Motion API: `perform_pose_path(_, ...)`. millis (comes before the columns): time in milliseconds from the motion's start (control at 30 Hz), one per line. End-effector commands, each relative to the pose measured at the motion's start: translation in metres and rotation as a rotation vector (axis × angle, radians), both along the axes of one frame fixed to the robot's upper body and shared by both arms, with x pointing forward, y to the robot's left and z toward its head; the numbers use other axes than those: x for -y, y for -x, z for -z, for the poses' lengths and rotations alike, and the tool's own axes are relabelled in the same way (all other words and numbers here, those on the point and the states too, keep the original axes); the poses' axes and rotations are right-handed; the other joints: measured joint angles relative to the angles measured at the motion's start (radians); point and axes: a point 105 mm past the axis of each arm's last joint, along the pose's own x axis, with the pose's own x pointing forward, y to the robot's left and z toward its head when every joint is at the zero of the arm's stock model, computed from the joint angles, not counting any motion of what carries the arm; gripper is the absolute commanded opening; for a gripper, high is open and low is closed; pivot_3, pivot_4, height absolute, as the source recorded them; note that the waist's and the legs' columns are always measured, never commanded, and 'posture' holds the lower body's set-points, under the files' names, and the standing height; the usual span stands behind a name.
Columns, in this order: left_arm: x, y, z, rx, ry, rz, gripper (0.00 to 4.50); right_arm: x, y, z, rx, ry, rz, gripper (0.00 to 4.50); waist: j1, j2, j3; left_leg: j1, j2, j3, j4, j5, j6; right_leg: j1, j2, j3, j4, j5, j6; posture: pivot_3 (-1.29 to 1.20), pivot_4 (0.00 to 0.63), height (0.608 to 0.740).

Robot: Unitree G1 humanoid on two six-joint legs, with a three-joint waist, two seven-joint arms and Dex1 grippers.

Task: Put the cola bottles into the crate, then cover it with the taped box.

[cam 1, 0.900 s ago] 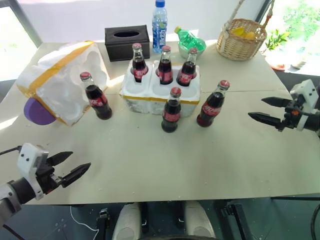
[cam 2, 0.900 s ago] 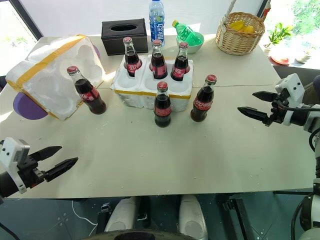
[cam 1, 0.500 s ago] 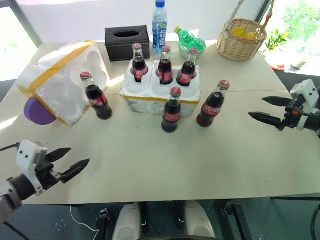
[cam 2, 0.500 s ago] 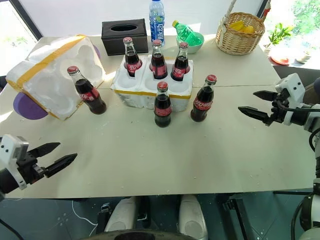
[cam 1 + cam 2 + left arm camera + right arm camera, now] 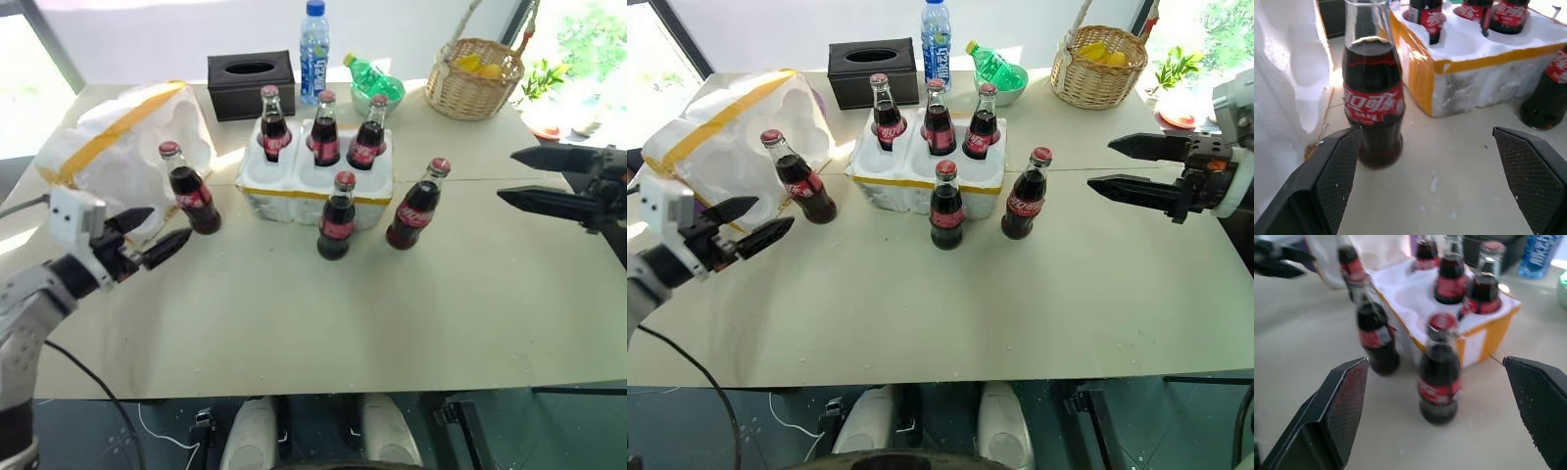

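The left gripper [image 5: 158,230] is hanging over the table's [image 5: 294,323] left side with its fingers spread wide and holding nothing, its tips pointing at the leftmost cola bottle [image 5: 189,189], which is standing just in front of the taped box [image 5: 108,157]. That box is lying on its side near the table's left edge, its hollows facing the bottle. In the left wrist view the same bottle [image 5: 1373,98] is sitting close to one finger, with bare tabletop between it and the crate [image 5: 1469,73]. The crate [image 5: 313,176] is sitting mid-table, three cola bottles [image 5: 324,129] standing in its back wells and the front wells open. Two more bottles are standing on the table just in front of it, one at the centre [image 5: 338,216] and one to the right [image 5: 418,206]. The right gripper [image 5: 524,178] is hovering above the right side, jaws wide apart and empty, well clear of that right bottle. A broad stretch of open tabletop is running along the near edge. Behind the crate a black tissue box [image 5: 250,84], a water bottle [image 5: 313,39] and a wicker basket [image 5: 473,78] are lining the far edge.
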Motion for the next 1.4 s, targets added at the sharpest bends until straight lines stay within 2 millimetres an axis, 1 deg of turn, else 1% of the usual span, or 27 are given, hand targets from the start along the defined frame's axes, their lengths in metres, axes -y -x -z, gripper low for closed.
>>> perform_pose_path(33, -0.001, -0.03, -0.008, 0.066, -0.055, -0.06, 4.43, -0.026, 0.033, -0.023, 0.032, -0.014, -0.136, 4.5, 0.004, 0.0, 0.0, 0.0, 0.0, 0.0, 0.0, 0.0, 0.0, 0.0, 0.0, 0.0, 0.0, 0.0, 0.0, 0.0, 0.15, 0.74)
perform_pose_path(100, 0.001, -0.037, -0.008, 0.076, -0.046, -0.071, 4.43, -0.032, 0.039, -0.024, 0.033, -0.014, -0.143, 4.5, 0.004, 0.0, 0.0, 0.0, 0.0, 0.0, 0.0, 0.0, 0.0, 0.0, 0.0, 0.0, 0.0, 0.0, 0.001, 0.0, 0.15, 0.74)
perform_pose_path(233, 0.007, -0.048, -0.001, 0.07, -0.03, -0.077, 4.43, -0.039, 0.045, -0.021, 0.042, -0.008, -0.149, 4.5, 0.001, -0.001, 0.0, 0.0, 0.0, 0.001, 0.0, 0.0, 0.0, 0.0, -0.001, 0.0, -0.001, 0.001, 0.001, 0.0, 0.15, 0.74)
perform_pose_path(400, 0.009, -0.064, 0.009, 0.044, -0.022, -0.102, 4.43, -0.043, 0.045, -0.02, 0.05, -0.016, -0.144, 4.5, 0.003, -0.001, 0.0, 0.0, 0.0, 0.0, 0.0, 0.0, 0.0, 0.0, 0.0, 0.0, 0.001, 0.001, 0.002, 0.0, 0.15, 0.74)
perform_pose_path(467, 0.009, -0.077, 0.015, 0.033, -0.027, -0.125, 4.43, -0.044, 0.044, -0.021, 0.054, -0.022, -0.148, 4.5, 0.008, -0.001, 0.0, 0.0, 0.0, 0.0, 0.001, 0.0, 0.0, 0.0, 0.0, 0.0, 0.0, 0.001, 0.002, 0.0, 0.15, 0.74)
perform_pose_path(567, 0.012, -0.09, 0.018, 0.028, -0.025, -0.134, 4.43, -0.045, 0.042, -0.021, 0.058, -0.031, -0.145, 4.5, 0.019, -0.001, 0.0, 0.0, -0.001, 0.0, 0.001, 0.0, 0.0, 0.0, 0.0, 0.0, 0.0, 0.001, 0.002, 0.0, 0.15, 0.74)
perform_pose_path(667, 0.017, -0.097, 0.02, 0.032, -0.034, -0.115, 4.43, -0.047, 0.04, -0.02, 0.059, -0.032, -0.145, 4.5, 0.021, -0.001, 0.0, 0.0, -0.001, 0.001, 0.001, 0.0, 0.0, 0.0, 0.0, 0.0, 0.0, 0.001, 0.002, 0.0, 0.15, 0.74)
perform_pose_path(700, 0.019, -0.097, 0.02, 0.032, -0.035, -0.104, 4.22, -0.048, 0.04, -0.019, 0.059, -0.031, -0.146, 4.5, 0.021, -0.001, 0.0, 0.0, -0.001, 0.001, 0.001, 0.0, 0.0, 0.0, 0.0, 0.0, 0.0, 0.001, 0.002, 0.0, 0.15, 0.74)
perform_pose_path(767, 0.021, -0.096, 0.021, 0.034, -0.044, -0.083, 3.64, -0.049, 0.04, -0.018, 0.061, -0.028, -0.147, 4.5, 0.021, -0.001, 0.0, 0.0, 0.0, 0.001, 0.001, 0.0, 0.0, 0.0, 0.0, 0.0, 0.001, 0.001, 0.002, 0.0, 0.15, 0.74)
perform_pose_path(833, 0.019, -0.093, 0.02, 0.033, -0.047, -0.08, 2.81, -0.05, 0.039, -0.018, 0.064, -0.028, -0.148, 4.5, 0.02, -0.001, 0.0, 0.0, 0.0, 0.001, 0.001, 0.0, 0.0, 0.0, 0.0, 0.0, 0.001, 0.001, 0.003, 0.0, 0.15, 0.74)
perform_pose_path(900, 0.016, -0.087, 0.018, 0.027, -0.043, -0.07, 2.82, -0.051, 0.038, -0.018, 0.065, -0.029, -0.147, 4.5, 0.02, -0.001, 0.0, 0.0, 0.0, 0.0, 0.001, 0.0, 0.0, 0.0, 0.0, 0.0, 0.002, 0.002, 0.003, 0.0, 0.15, 0.74)
perform_pose_path(967, 0.016, -0.078, 0.013, 0.029, -0.029, -0.033, 2.82, -0.051, 0.037, -0.017, 0.066, -0.029, -0.143, 4.5, 0.018, -0.001, 0.0, 0.0, 0.0, 0.0, 0.001, 0.0, 0.0, 0.0, 0.0, 0.0, 0.002, 0.001, 0.003, 0.0, 0.15, 0.74)
perform_pose_path(1133, 0.026, -0.052, -0.009, 0.048, 0.01, 0.111, 2.82, -0.052, 0.034, -0.016, 0.068, -0.032, -0.138, 4.5, 0.019, -0.003, 0.001, -0.001, 0.0, 0.0, 0.001, 0.001, -0.001, -0.002, 0.0, 0.0, 0.002, 0.001, 0.003, 0.0, 0.15, 0.74)
perform_pose_path(1267, 0.047, -0.028, -0.048, 0.038, 0.063, 0.337, 2.82, -0.054, 0.033, -0.013, 0.068, -0.037, -0.131, 4.5, 0.023, -0.006, 0.002, -0.005, 0.0, -0.002, 0.002, 0.001, -0.001, -0.003, 0.0, -0.001, 0.002, 0.001, 0.002, 0.0, 0.15, 0.74)
perform_pose_path(1333, 0.058, -0.026, -0.068, 0.048, 0.075, 0.421, 2.82, -0.054, 0.033, -0.012, 0.068, -0.039, -0.129, 4.5, 0.026, -0.007, 0.003, -0.006, -0.001, -0.002, 0.003, 0.002, -0.004, -0.003, -0.001, -0.001, 0.002, 0.001, 0.002, 0.0, 0.15, 0.74)
perform_pose_path(1400, 0.069, -0.03, -0.084, 0.068, 0.078, 0.48, 2.82, -0.055, 0.033, -0.011, 0.069, -0.04, -0.127, 4.5, 0.027, -0.007, 0.002, -0.006, -0.001, -0.003, 0.003, 0.003, -0.005, -0.003, 0.0, -0.001, 0.001, 0.001, 0.002, 0.0, 0.15, 0.74)
